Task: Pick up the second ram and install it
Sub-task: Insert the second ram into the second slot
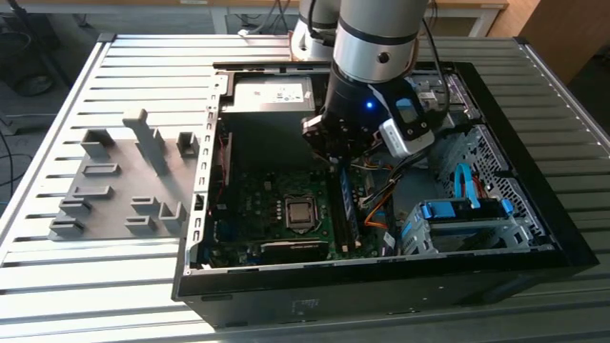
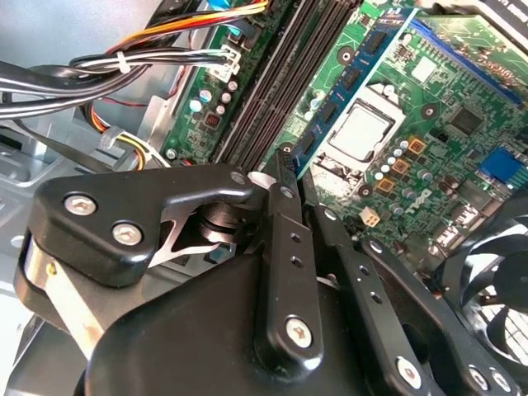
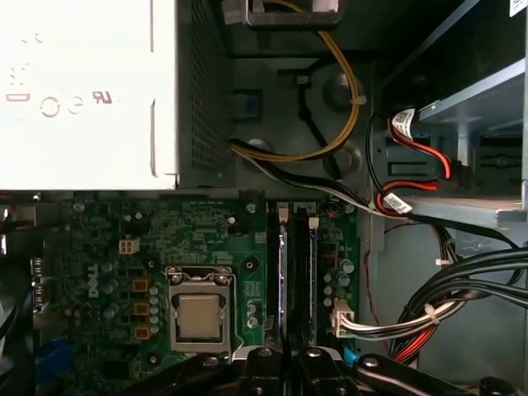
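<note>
The second ram (image 1: 347, 211) is a thin blue stick standing on edge along the memory slots (image 3: 299, 280) of the motherboard, beside the processor socket (image 1: 299, 212). In the second wrist view the second ram (image 2: 351, 78) shows its row of dark chips and runs away from the fingertips. In the first wrist view the second ram (image 3: 282, 272) is a narrow blue line running into the gap between the two black fingers (image 3: 264, 361). My gripper (image 1: 336, 158) (image 2: 295, 165) (image 3: 286, 356) is inside the open case, shut on the stick's top edge.
The power supply (image 1: 271, 93) sits at the far end of the case. Bundled cables (image 3: 445, 305) and a drive cage with blue parts (image 1: 467, 214) lie on the exterior view's right. A grey holder fixture (image 1: 124, 179) stands outside the case on the slatted table (image 1: 57, 286).
</note>
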Robot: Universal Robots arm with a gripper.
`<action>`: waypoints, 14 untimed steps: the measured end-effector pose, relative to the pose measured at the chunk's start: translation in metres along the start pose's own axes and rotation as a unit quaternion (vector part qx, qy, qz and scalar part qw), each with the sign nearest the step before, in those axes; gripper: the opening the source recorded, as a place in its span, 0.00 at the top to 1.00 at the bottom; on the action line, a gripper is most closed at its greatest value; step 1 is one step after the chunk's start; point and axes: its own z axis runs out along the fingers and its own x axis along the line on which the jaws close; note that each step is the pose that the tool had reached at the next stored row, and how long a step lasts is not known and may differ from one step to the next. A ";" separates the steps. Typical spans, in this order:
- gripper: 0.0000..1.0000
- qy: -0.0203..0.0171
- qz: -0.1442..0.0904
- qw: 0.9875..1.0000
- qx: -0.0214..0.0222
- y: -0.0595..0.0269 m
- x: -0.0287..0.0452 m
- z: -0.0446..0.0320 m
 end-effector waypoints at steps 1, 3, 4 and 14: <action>0.86 0.000 0.000 1.000 0.000 -0.0001 -0.0002 0.0015; 0.86 0.000 0.000 1.000 0.000 -0.0005 -0.0006 0.0040; 0.86 0.000 0.000 1.000 0.000 -0.0008 -0.0008 0.0052; 0.86 0.001 0.000 1.000 0.000 -0.0041 -0.0019 0.0171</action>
